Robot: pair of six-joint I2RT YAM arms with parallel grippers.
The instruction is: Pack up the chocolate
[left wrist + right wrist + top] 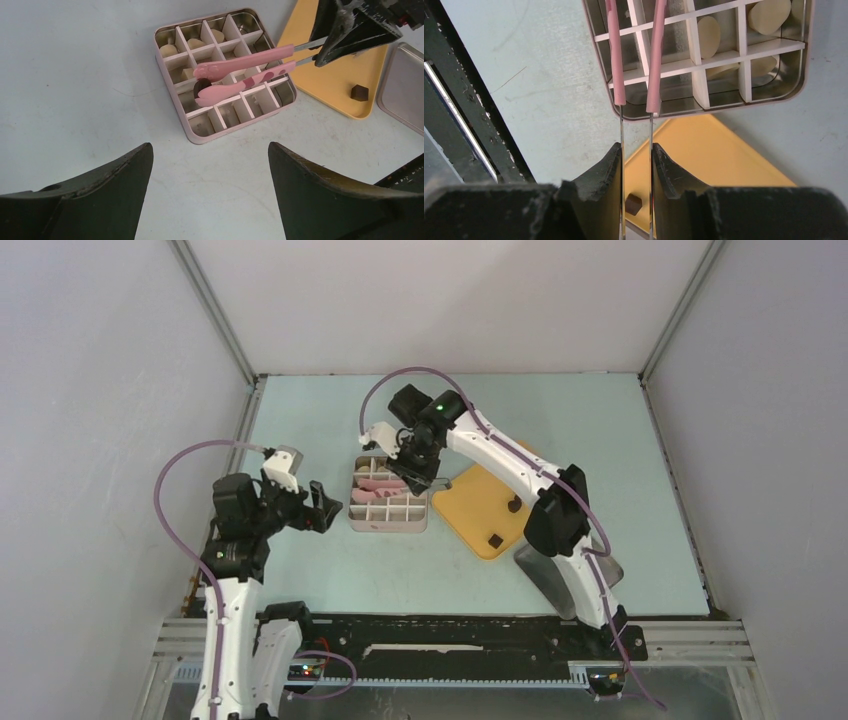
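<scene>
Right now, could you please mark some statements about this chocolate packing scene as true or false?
The right tool grips the pink tongs. True.
The tongs pinch a white chocolate. False: they pinch a dark chocolate.
The left tool is open and empty. True.
The yellow tray is bare. False: a brown piece lies on it.
Every compartment of the box is filled. False: several are empty.

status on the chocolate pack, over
Right gripper shut on the pink tongs, dark chocolate at their tips over the tin. Left gripper open, clear of the tin. Two dark pieces on the yellow tray. Nothing in the way.
</scene>
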